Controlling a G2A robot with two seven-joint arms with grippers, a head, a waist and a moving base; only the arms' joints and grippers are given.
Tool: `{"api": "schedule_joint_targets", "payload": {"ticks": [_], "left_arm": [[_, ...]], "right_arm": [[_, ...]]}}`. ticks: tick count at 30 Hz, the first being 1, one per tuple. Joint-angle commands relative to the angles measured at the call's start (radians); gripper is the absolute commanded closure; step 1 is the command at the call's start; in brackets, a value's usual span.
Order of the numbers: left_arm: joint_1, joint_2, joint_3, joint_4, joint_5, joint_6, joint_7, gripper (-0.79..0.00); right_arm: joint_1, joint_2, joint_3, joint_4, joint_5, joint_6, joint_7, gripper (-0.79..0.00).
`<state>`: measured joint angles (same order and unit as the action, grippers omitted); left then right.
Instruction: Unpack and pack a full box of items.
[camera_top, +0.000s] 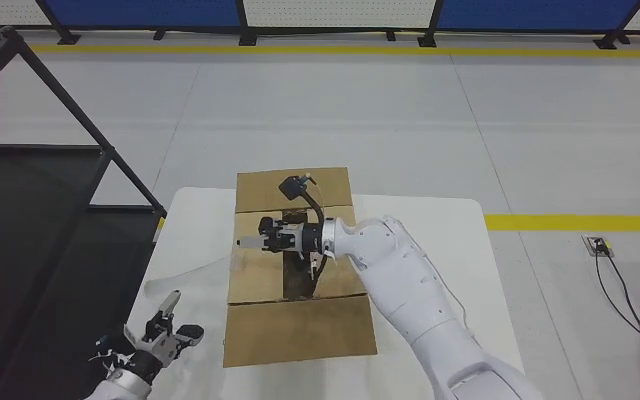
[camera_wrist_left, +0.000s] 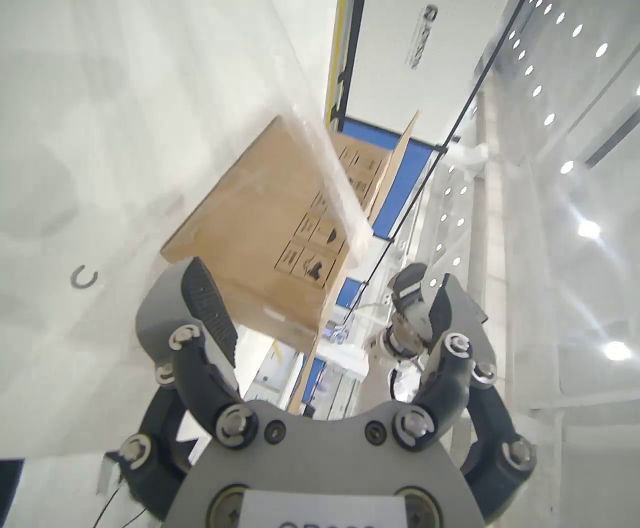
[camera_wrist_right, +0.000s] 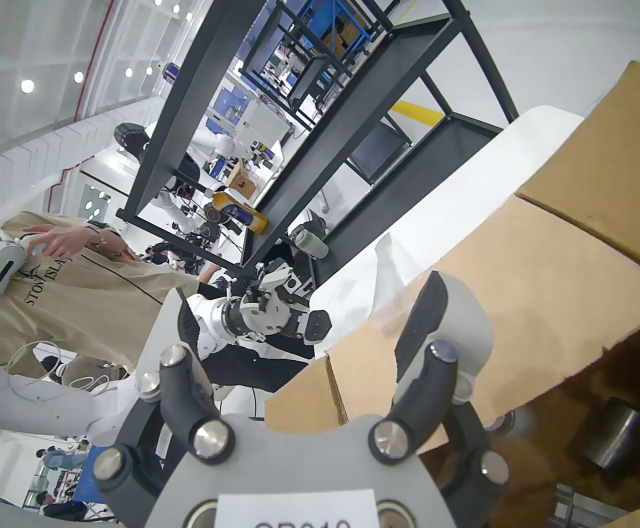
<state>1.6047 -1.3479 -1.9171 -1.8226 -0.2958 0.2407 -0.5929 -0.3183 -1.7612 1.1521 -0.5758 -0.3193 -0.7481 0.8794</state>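
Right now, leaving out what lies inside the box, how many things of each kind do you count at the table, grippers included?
Cardboard box: 1
White table: 1
Grippers: 2 (left gripper, right gripper, both open)
Total: 4

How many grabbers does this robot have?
2. The right gripper is above the open cardboard box in the middle of the table; the left gripper is by the table's near left corner, apart from the box.
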Motion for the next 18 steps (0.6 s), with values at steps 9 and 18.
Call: {"api": "schedule_joint_targets", "payload": {"ticks": [9,18], "left_arm": [[0.013,0.001,0.017,-0.013,-0.007,-0.002,-0.024,-0.785],[0.079,0.036,0.016,-0.079,0.022,0.068,-0.361,-0.785]], "right_arm": [[-0.017,0.008,0.013,-0.014,-0.009,0.015,-0.053,-0.785],[-0.122,0.105,0.171,-0.206,-0.141,0.028,-0.138,-0.785]]}}
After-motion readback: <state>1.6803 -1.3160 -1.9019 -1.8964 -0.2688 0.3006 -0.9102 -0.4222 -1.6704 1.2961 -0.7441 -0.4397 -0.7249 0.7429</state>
